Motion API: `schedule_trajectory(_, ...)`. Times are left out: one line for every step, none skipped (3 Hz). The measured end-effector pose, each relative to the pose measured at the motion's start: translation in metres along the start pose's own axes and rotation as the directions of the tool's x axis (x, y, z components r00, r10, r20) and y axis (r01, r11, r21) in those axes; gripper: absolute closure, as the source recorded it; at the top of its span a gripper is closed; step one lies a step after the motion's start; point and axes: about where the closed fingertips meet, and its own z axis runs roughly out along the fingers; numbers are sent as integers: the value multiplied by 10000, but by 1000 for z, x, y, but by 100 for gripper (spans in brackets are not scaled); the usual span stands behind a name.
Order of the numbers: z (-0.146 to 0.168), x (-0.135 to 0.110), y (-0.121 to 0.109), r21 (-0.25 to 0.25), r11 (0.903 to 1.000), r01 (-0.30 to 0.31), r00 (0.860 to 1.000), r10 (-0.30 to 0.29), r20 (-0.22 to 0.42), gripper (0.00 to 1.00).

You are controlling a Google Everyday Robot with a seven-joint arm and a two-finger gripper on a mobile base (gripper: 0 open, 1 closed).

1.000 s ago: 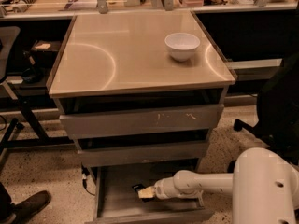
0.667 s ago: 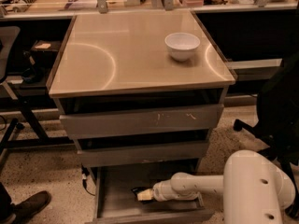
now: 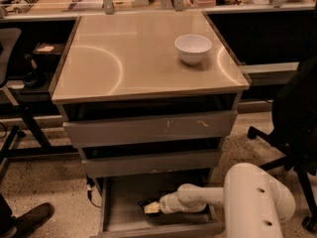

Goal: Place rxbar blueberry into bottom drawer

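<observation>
Reaching low and level below the bench's [image 3: 143,68] front edge, the white arm [image 3: 208,195] extends into the bottom drawer [image 3: 124,218], its gripper [image 3: 151,208] clasping the rxbar blueberry [image 3: 145,203].

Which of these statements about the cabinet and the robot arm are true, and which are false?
1. The white bowl stands on the cabinet top. True.
2. The gripper is down inside the bottom drawer. True.
3. The bottom drawer is pushed shut. False: it is pulled open, with the arm reaching into it.
4. The rxbar blueberry lies on the cabinet top beside the bowl. False: it is low in the bottom drawer, right at the gripper's tip.
</observation>
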Motion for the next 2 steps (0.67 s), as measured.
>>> schedule_trajectory(6, -11, -7, 85, 10000, 17, 9999, -18, 154, 100)
schedule_trajectory(7, -21, -10, 291, 9996, -38, 9993, 27, 384, 100)
